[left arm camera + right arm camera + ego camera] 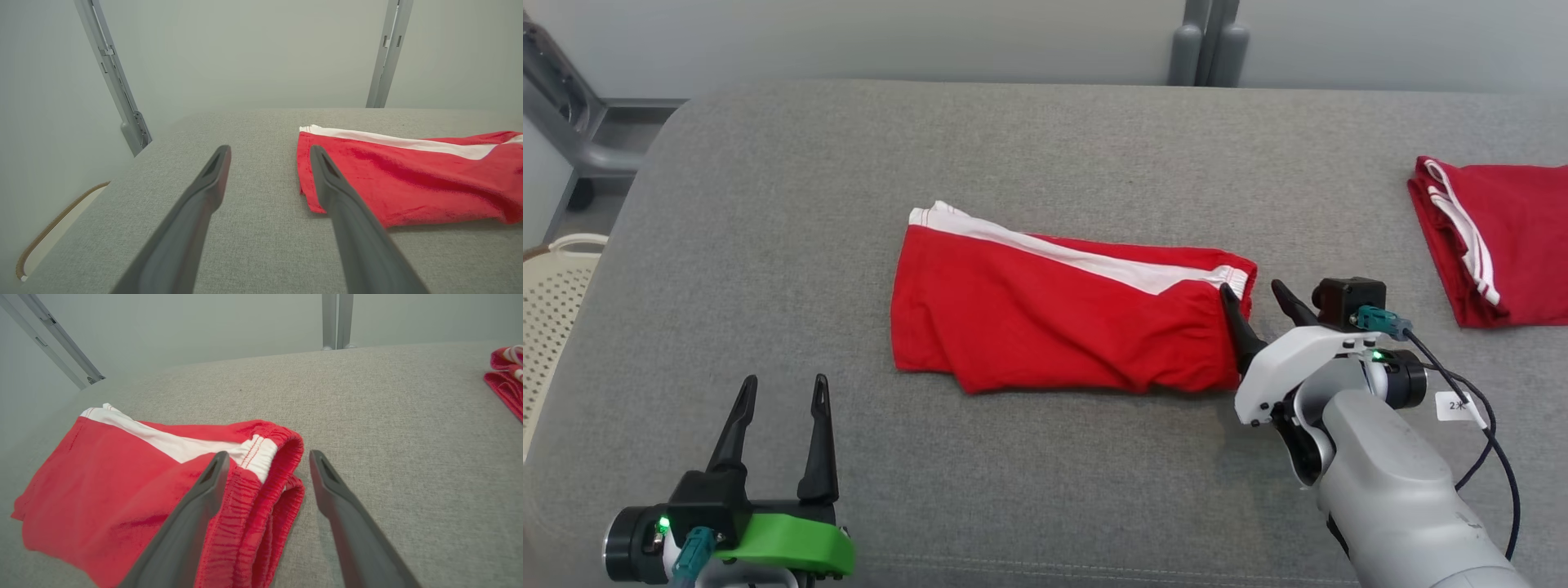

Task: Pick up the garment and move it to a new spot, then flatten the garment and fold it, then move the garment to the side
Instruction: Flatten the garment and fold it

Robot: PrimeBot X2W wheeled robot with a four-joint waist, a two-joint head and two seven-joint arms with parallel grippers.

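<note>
The garment [1062, 314] is a pair of red shorts with a white side stripe, folded lengthwise on the grey padded table [1045, 155]. It also lies at the right in the left wrist view [408, 179] and at the left in the right wrist view [122, 486]. My right gripper [1255, 300] is open at the garment's right end, the elastic waistband [282, 473] between its fingers, one finger over the cloth, the other over bare table. My left gripper [784, 390] is open near the table's front left, apart from the garment, holding nothing.
A second red garment [1494, 237] with white trim lies folded at the table's right edge. A perforated cream basket [547, 310] stands off the left side. Grey metal frame posts [1205, 41] rise behind the table.
</note>
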